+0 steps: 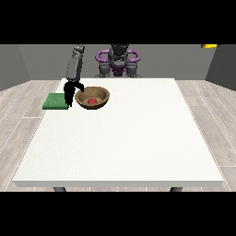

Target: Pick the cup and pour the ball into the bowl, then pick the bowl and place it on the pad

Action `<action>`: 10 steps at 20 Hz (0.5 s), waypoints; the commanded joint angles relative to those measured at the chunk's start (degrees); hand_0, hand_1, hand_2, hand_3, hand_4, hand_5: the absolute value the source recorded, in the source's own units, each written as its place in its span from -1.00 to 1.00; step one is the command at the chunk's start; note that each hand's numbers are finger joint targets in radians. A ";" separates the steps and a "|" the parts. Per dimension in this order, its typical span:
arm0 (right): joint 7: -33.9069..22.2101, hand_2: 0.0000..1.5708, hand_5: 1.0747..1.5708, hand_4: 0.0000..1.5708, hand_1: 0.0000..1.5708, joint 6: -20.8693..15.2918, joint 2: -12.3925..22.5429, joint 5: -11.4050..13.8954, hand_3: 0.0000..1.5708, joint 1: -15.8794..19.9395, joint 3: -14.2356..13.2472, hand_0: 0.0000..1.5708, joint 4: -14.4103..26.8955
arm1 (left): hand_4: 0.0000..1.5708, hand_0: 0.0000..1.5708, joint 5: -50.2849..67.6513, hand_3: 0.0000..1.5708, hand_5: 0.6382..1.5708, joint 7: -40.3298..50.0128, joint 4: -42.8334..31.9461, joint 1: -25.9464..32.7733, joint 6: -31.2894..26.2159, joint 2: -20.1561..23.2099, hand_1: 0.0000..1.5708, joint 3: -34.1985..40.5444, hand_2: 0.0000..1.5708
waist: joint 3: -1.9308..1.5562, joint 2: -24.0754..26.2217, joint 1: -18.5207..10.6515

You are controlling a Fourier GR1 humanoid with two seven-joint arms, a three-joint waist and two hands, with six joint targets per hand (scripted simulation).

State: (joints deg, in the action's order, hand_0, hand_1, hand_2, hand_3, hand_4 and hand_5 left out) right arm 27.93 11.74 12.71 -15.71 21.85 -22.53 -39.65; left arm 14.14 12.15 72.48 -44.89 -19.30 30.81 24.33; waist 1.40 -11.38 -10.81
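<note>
My hand at the view's left (70,93) hangs down at the rim of the brown bowl (92,97), black fingers pointing at the table; whether they curl round the rim I cannot tell. The bowl sits just beside my hand, toward the table's middle, with the red ball (92,100) inside it. On my hand's other side lies the green pad (56,101), on the white table (120,138).
</note>
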 commanded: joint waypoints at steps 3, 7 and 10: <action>1.03 -1.00 0.90 -0.43 -1.00 -3.41 -1.14 1.01 -1.00 0.76 0.09 -1.00 4.10 | 0.30 -1.00 1.58 -1.00 0.92 0.94 2.14 2.32 -1.08 0.71 -1.00 0.11 -1.00 | -1.46 -0.40 -1.18; -0.87 -1.00 0.92 -0.43 -1.00 -7.47 -4.99 2.34 -1.00 4.78 2.51 -1.00 1.94 | 0.30 -1.00 1.07 -1.00 0.93 0.45 -0.07 -0.46 0.77 1.84 -1.00 0.87 -1.00 | -1.43 -2.39 0.69; -0.93 -1.00 0.90 -0.40 -1.00 -5.69 -2.89 0.36 -1.00 5.32 0.51 -1.00 2.70 | 0.30 -1.00 3.20 -1.00 0.94 -0.53 -0.05 1.97 -2.47 3.65 -1.00 2.34 -1.00 | -1.44 -2.15 -0.38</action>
State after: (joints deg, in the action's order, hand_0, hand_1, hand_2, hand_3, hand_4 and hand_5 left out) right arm 26.67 6.80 11.21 -14.73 24.55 -21.87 -38.85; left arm 16.10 12.22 72.85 -43.20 -20.85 33.00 25.41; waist 1.06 -11.79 -10.83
